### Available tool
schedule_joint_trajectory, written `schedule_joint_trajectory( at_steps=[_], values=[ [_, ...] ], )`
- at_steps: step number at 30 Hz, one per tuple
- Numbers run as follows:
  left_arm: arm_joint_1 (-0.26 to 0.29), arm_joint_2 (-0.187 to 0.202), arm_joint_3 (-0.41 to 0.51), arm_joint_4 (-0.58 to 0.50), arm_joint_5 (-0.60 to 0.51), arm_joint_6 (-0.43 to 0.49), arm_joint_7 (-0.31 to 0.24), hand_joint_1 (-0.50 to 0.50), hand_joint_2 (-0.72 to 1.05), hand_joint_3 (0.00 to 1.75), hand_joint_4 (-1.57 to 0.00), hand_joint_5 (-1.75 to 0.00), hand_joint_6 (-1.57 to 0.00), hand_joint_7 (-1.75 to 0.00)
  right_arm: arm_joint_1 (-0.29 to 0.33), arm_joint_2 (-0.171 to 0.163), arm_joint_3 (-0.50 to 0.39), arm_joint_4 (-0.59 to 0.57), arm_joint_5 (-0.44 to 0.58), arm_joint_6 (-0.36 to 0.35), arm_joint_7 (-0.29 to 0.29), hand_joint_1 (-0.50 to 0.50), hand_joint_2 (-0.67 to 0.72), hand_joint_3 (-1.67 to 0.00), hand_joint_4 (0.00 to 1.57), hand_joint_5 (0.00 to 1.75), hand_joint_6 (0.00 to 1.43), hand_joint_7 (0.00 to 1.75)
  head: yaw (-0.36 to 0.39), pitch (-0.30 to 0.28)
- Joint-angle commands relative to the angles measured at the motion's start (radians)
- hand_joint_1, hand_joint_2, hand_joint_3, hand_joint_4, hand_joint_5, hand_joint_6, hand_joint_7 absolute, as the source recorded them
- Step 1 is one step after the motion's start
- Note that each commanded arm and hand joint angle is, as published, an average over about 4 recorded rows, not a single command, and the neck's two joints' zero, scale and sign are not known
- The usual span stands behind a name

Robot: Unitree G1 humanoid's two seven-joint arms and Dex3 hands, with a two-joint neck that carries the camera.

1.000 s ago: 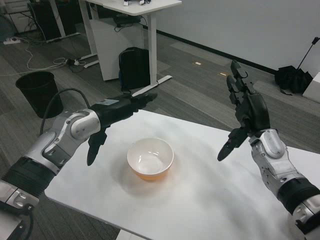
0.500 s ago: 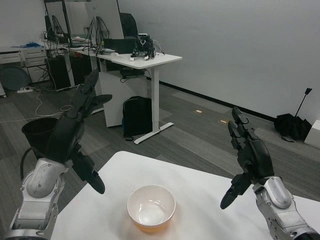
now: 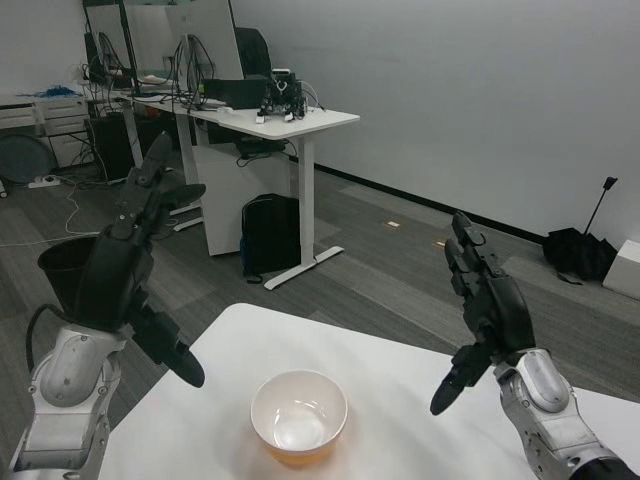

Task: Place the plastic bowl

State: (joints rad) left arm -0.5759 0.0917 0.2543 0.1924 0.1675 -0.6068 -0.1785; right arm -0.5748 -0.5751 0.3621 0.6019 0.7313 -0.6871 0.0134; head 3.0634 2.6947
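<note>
Plastic bowl [image 3: 299, 416]: set upright on the white table [image 3: 400, 420], well back from its front edge, between the two hands, touched by neither.
Left hand [image 3: 125, 265]: raised over the table's left corner, fingers spread, nothing held.
Right hand [image 3: 487, 315]: raised right of the bowl, fingers apart, nothing held.

Bare table [image 3: 400, 400] all round the plastic bowl [image 3: 299, 416], both hands raised well apart on either side.
</note>
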Motion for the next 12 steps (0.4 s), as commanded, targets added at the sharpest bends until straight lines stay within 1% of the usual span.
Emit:
schedule_joint_trajectory(
  at_steps=[1, 3, 5, 9, 12],
  values=[
    [0.015, 0.0, 0.002, 0.001, -0.003, -0.009, 0.005, -0.5, -0.72, 0.04, 0.0, -0.82, 0.0, 0.0, -0.002, 0.007, -0.017, -0.013, 0.002, -0.015, -0.008, -0.31, 0.66, 0.0, 0.02, 0.0, 0.0, 0.0, 0.003, 0.0],
    [0.017, 0.0, 0.002, 0.0, -0.004, -0.009, 0.004, -0.5, -0.72, 0.0, 0.0, -0.82, 0.0, 0.0, -0.002, 0.006, -0.019, -0.022, 0.002, -0.015, -0.009, -0.33, 0.66, 0.0, 0.01, 0.0, 0.0, 0.0, 0.004, 0.006],
    [0.018, 0.0, 0.005, 0.0, -0.005, -0.009, 0.004, -0.5, -0.72, 0.0, 0.0, -0.82, 0.0, 0.0, -0.004, 0.003, -0.024, -0.032, 0.0, -0.016, -0.01, -0.33, 0.66, 0.0, 0.02, 0.0, 0.0, 0.0, 0.003, 0.012],
    [0.02, 0.0, 0.007, -0.001, -0.006, -0.01, 0.004, -0.5, -0.72, 0.09, 0.0, -0.82, 0.0, 0.0, -0.007, 0.001, -0.031, -0.044, -0.003, -0.018, -0.013, -0.33, 0.66, 0.0, 0.03, 0.0, 0.0, 0.0, 0.003, 0.017],
    [0.021, 0.0, 0.008, -0.001, -0.007, -0.01, 0.004, -0.5, -0.72, 0.03, 0.0, -0.82, 0.0, 0.0, -0.007, 0.0, -0.034, -0.049, -0.006, -0.02, -0.014, -0.33, 0.66, 0.0, 0.03, 0.0, 0.0, 0.0, 0.002, 0.022]
  ],
)
